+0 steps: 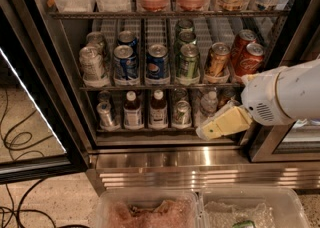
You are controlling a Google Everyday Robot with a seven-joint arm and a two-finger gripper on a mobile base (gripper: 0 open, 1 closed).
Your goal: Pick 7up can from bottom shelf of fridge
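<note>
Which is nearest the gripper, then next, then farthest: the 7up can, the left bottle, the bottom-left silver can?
The gripper sits low on the right, before the bottom shelf.
1. 7up can, just left of it.
2. Left bottle, middle-left.
3. Silver can, far left.

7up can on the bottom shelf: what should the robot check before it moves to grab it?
1. Fridge open: ok.
2. 7up can upright near the bottom shelf front: ok.
3. End effector lined up with can: not ok, it sits to the lower right of it.
4. Room beside can: cannot tell; brown bottle on the left and clear bottle on the right stand close.
5. Can grasped: not ok.
</note>
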